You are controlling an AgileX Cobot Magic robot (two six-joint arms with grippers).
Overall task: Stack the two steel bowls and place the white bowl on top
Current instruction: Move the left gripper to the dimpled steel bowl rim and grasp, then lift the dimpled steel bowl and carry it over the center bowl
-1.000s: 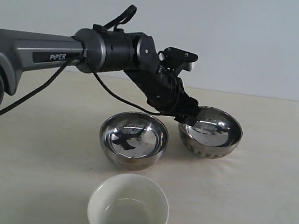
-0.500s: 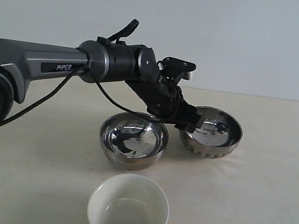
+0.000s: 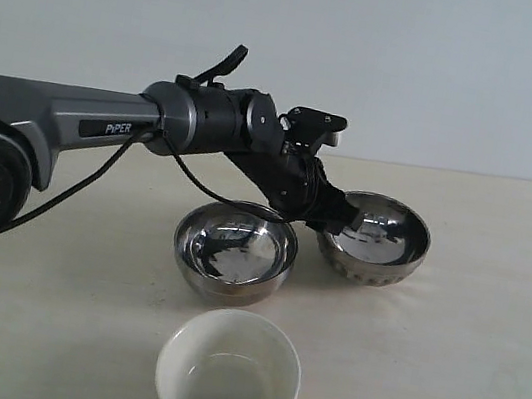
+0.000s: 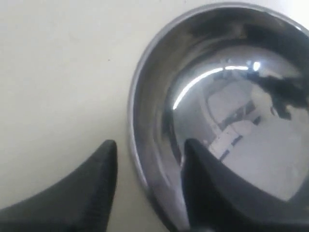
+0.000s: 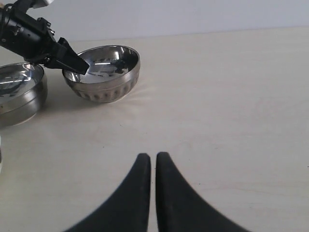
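The left arm [image 3: 77, 114] reaches from the left across the table [image 3: 461, 372] to the ribbed bowl [image 3: 373, 239], which sits far right. The left gripper [image 3: 336, 221] comes down at that bowl's left rim. In the left wrist view its jaws stand astride the rim at a middling width: one finger [image 4: 99, 188] is outside the bowl, and the other [image 4: 212, 193] is inside against the shiny wall. A sliver of table shows between the outer finger and the rim, so the jaws are not clamped on it.

The smooth bowl [image 3: 235, 250] sits at the middle, just left of the ribbed one and a little nearer, with a narrow gap between them. The white bowl [image 3: 229, 371] stands nearest, in front of the smooth bowl and apart from it. All three are upright and empty, and none is stacked.

The right gripper [image 5: 153, 157] hangs over bare table, well apart from the ribbed bowl. Its jaws are drawn together to a thin slit and hold nothing.
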